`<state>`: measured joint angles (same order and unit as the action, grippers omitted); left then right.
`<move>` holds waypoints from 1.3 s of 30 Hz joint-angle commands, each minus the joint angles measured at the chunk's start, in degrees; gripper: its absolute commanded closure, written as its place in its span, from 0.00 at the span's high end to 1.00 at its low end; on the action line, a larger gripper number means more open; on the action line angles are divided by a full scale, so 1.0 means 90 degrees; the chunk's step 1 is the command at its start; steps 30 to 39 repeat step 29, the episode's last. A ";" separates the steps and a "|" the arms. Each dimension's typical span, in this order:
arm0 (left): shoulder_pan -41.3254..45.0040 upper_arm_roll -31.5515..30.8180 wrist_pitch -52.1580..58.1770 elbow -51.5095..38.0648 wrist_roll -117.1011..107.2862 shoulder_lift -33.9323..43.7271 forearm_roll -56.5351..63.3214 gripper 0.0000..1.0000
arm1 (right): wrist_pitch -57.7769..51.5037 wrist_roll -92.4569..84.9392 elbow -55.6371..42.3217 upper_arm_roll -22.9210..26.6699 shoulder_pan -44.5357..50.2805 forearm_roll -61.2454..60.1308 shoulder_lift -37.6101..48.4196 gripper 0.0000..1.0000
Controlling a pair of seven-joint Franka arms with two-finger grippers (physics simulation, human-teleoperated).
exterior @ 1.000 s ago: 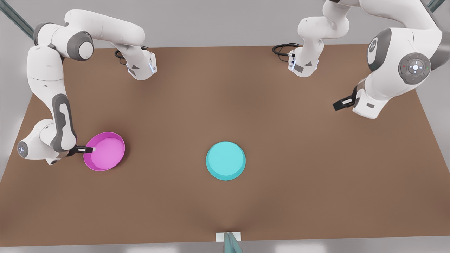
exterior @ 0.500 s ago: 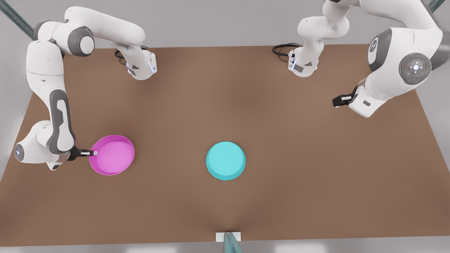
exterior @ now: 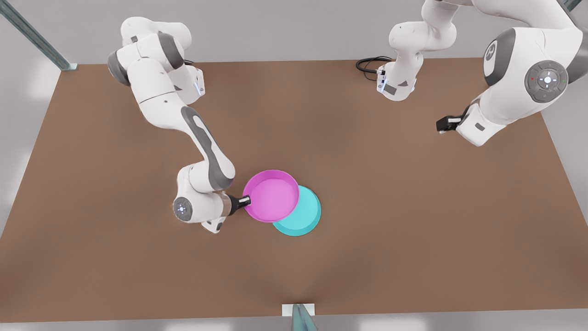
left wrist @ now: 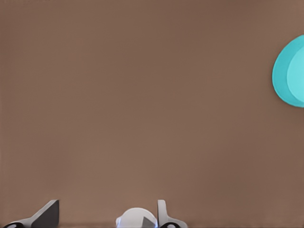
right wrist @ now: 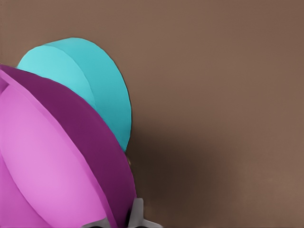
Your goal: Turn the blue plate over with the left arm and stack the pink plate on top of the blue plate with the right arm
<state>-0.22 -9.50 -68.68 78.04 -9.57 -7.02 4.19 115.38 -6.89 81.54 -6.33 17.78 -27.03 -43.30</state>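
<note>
The blue plate (exterior: 305, 219) lies on the brown table (exterior: 413, 230) with its flat underside up, near the middle. The pink plate (exterior: 271, 195) hangs rim-up over the blue plate's side toward the front view's left and covers part of it. My right gripper (exterior: 245, 201) is shut on the pink plate's rim on the front view's left. The right wrist view shows the pink plate (right wrist: 47, 161) close up with the blue plate (right wrist: 90, 90) behind it. My left gripper (exterior: 443, 124) waits open above the table at the front view's right. The left wrist view catches the blue plate (left wrist: 290, 71) far off.
Both arm bases (exterior: 395, 85) stand at the table's back edge, each with a black cable (exterior: 367, 64) beside it. A small white bracket (exterior: 298, 310) sits at the front edge. A metal strut (exterior: 36, 39) crosses the back left corner.
My right arm has swung from the front view's left toward the middle, carrying the pink plate until it overlaps the blue plate. The left arm shifted only slightly.
</note>
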 commanded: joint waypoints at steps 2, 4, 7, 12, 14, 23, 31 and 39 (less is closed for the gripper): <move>-0.0004 0.0001 0.0092 0.0001 0.0497 0.0008 0.0003 1.00 | 0.0637 0.3186 -0.0076 0.0000 0.0338 -0.0033 -0.0111 0.21; -0.0004 -0.0009 0.0073 0.0001 0.0507 -0.0002 0.0003 1.00 | 0.0618 0.3460 -0.0388 0.0000 0.0485 -0.0014 -0.0364 0.21; -0.0004 -0.0009 0.0053 0.0001 0.0507 -0.0012 0.0003 1.00 | 0.0638 0.3470 -0.0496 0.0000 0.0514 -0.0004 -0.0511 0.21; -0.0014 -0.0009 0.0053 0.0001 0.0507 -0.0012 0.0003 1.00 | 0.0647 0.3461 -0.0486 0.0000 0.0563 0.0015 -0.0501 1.00; -0.0004 -0.0009 0.0044 0.0001 0.0507 -0.0012 0.0003 1.00 | 0.0550 0.3470 -0.0496 0.0010 0.0514 0.0006 -0.0433 1.00; -0.0014 -0.0009 0.0044 -0.0009 0.0507 -0.0012 0.0003 1.00 | -0.5739 0.1626 -0.2215 0.0430 -0.1937 0.3960 0.2496 1.00; -0.0014 -0.0009 0.0034 -0.0009 0.0517 -0.0012 0.0003 1.00 | -0.5183 0.0726 -0.0759 0.0401 -0.2288 0.4088 0.4186 1.00; -0.0014 -0.0009 0.0034 -0.0009 0.0517 -0.0012 0.0003 1.00 | -0.5183 0.0726 -0.0759 0.0401 -0.2288 0.4088 0.4186 1.00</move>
